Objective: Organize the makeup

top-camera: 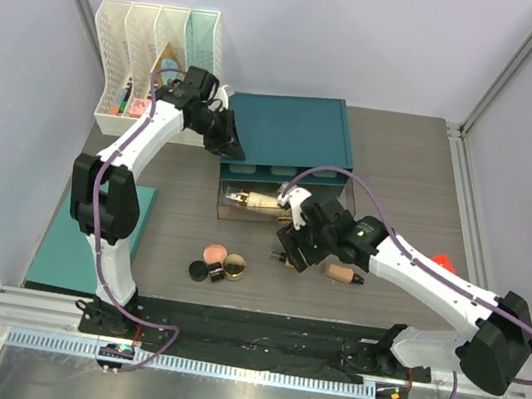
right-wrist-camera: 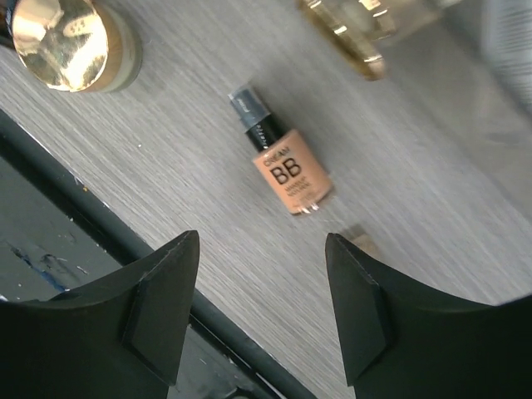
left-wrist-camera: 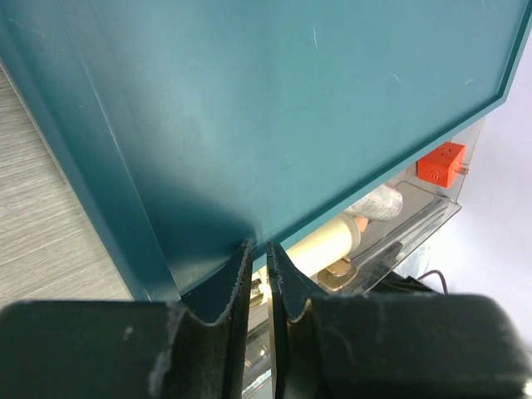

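The makeup lies on the grey table: a round pink blush compact (top-camera: 215, 252), a small black jar (top-camera: 198, 270), a gold-rimmed compact (top-camera: 232, 270) and a tan BB cream bottle (top-camera: 342, 272). Cream tubes (top-camera: 258, 201) lie in a clear box (top-camera: 337, 196) under a teal lid (top-camera: 292, 131). My left gripper (top-camera: 233, 147) is pinched on the lid's front left edge (left-wrist-camera: 259, 248). My right gripper (top-camera: 293, 247) is open and empty above the table. The BB bottle (right-wrist-camera: 285, 172) lies just beyond its fingertips (right-wrist-camera: 262, 274), and the gold compact (right-wrist-camera: 66, 41) is off to the left.
White file racks (top-camera: 159, 41) with colourful items stand at the back left. A teal board (top-camera: 74, 230) lies at the left edge. A small red cube (top-camera: 444, 260) sits at the right, also in the left wrist view (left-wrist-camera: 440, 163). A black rail (top-camera: 256, 325) runs along the table's front.
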Robot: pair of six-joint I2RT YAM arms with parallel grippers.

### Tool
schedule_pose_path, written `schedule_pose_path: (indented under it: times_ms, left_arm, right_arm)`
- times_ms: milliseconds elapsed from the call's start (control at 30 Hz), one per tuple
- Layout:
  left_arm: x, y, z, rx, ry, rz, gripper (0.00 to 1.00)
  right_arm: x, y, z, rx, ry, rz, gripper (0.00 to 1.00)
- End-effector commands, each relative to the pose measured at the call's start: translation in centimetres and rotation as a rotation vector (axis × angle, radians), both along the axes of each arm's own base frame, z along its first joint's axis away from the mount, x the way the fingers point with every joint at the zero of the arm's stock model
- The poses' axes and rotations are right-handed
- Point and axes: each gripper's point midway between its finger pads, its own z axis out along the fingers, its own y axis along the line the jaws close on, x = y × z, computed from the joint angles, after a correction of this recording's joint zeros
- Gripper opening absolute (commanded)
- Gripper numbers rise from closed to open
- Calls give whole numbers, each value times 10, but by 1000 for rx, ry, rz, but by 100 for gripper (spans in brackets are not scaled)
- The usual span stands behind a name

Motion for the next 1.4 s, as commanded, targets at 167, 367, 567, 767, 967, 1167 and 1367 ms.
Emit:
schedule_pose_path:
  times_ms: [167,367,567,767,967,1167,1367]
  left_arm:
    - [-18,20,-60,153,157,8,15]
    - [-18,21,-60,155,158,11,15]
    - [-19,21,-61,157,162,6,15]
    - [-19,23,-60,165,158,6,15]
    - [-19,22,-60,160,156,7,15]
    - [-20,22,-59,161,156,11,15]
    - [-21,23,-59,162,155,8,16]
  right_arm:
    - [-3,25,-43,29,22,-6,66]
    - [17,23,-60,-8,-64,-89,64]
    - [23,27,-81,-46,-46,-109,64]
    - [14,30,-95,-80,1,-99,55]
    - [-4,28,-96,-101,14,-73,51]
    - [-15,29,-93,-122,-11,-76,56]
    - [-16,30,-81,-100,-35,-97,69]
